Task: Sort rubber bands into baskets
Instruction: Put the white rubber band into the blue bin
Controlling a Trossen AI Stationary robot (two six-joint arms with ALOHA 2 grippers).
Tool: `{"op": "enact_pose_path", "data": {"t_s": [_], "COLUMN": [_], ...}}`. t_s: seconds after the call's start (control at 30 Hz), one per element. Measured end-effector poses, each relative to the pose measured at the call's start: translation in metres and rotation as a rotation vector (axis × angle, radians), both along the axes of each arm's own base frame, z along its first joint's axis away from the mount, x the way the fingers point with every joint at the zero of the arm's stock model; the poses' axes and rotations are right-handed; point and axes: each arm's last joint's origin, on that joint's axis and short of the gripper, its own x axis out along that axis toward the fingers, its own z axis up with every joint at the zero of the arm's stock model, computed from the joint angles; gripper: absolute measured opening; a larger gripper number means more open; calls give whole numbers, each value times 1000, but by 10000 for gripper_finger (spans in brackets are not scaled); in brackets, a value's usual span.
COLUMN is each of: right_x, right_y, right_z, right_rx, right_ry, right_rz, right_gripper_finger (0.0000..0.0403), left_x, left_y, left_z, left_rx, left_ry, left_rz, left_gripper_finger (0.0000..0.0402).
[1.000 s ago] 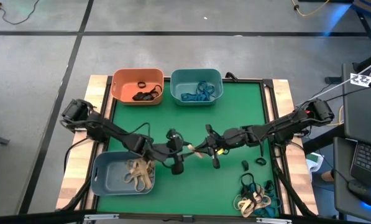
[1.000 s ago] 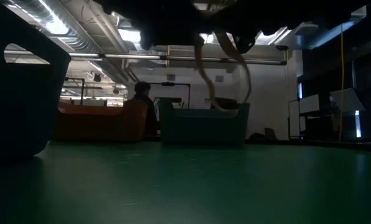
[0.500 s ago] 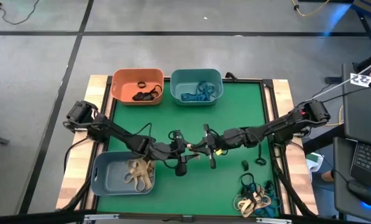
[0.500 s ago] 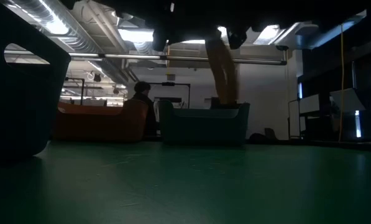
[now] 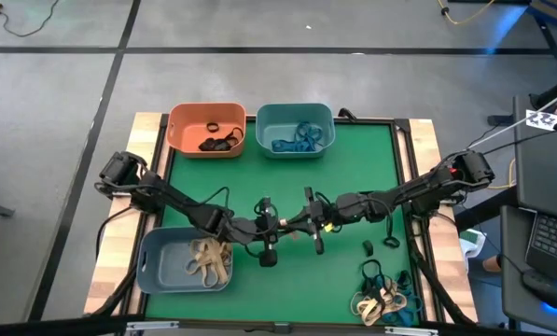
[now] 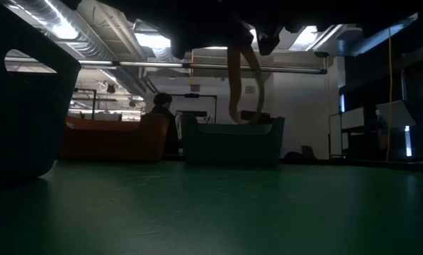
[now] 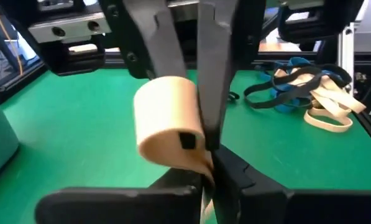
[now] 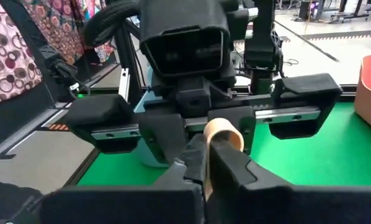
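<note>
A tan rubber band is held above the middle of the green table between my two grippers, which meet tip to tip. My left gripper comes from the table's left and is shut on the band. My right gripper comes from the right and is also shut on it. In the low view the band hangs as a narrow loop, clear of the table. The orange basket holds black bands, the teal basket holds blue ones, and the grey-blue basket holds tan ones. My left gripper pinches the tan band's wall between its two fingers, which lie level and come from the table's left. The rest of the band bulges out beside the fingers as a loop, lifted clear of the table. My right gripper pinches the same band at another spot between its two fingers, level from the table's right. The loop stands out past its fingertips, clear of the table.
A heap of tan, blue and black bands lies at the table's near right corner. Two loose black bands lie just far of it. The grey-blue basket sits at the near left, right under my left arm.
My left gripper has closed, next to my right gripper, and has taken hold of the tan band that the right one carries. In the low view the wide hanging loop has drawn into a narrow one.
</note>
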Motion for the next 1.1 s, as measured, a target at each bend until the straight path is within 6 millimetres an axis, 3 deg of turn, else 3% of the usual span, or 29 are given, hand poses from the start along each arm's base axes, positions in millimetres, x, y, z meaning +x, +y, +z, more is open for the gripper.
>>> {"op": "enact_pose_path", "data": {"t_s": [0.23,0.47,0.67,0.9,1.1], "right_x": [0,-3,-4,-4,-4], "right_y": [0,3,3,3,3], "right_z": [0,1,-2,-3,-4], "right_rx": [22,37,58,56,53], "right_ry": [1,33,70,79,88], "right_rz": [5,110,122,117,112], "right_gripper_finger": [116,189,199,198,198], "left_x": [-5,-32,-75,-129,-167], "left_y": [-5,-18,-26,-24,-17], "left_z": [-1,16,42,79,95], "left_rx": [43,79,61,-84,-355], "left_ry": [47,149,258,277,390], "left_rz": [-28,-89,-138,-145,-218], "left_gripper_finger": [6,5,13,5,13]}}
